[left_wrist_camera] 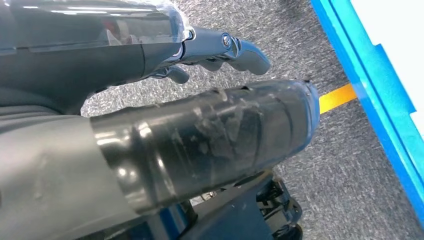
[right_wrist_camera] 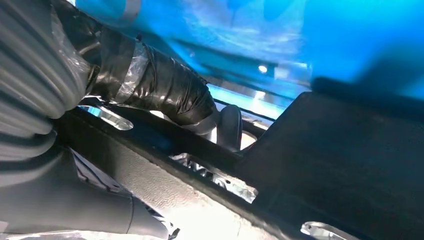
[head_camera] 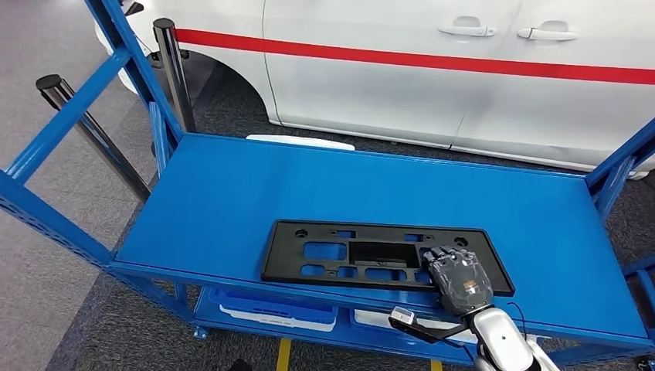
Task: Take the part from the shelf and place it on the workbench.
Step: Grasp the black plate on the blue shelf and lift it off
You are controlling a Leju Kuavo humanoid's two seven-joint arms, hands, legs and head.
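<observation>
The part is a flat black plastic frame with several cut-outs. It lies on the top board of the blue shelf, near the front edge. My right hand lies on the part's right end, fingers curled around its edge. In the right wrist view the taped thumb and a dark finger close around the edge of the part, which still rests on the blue board. My left hand hangs over grey carpet with nothing in it, fingers stretched out.
A white car with a red stripe stands right behind the shelf. Two dark posts stand at the back left. White bins sit on the lower shelf. Blue uprights frame both ends. A yellow floor line runs beside a blue frame edge.
</observation>
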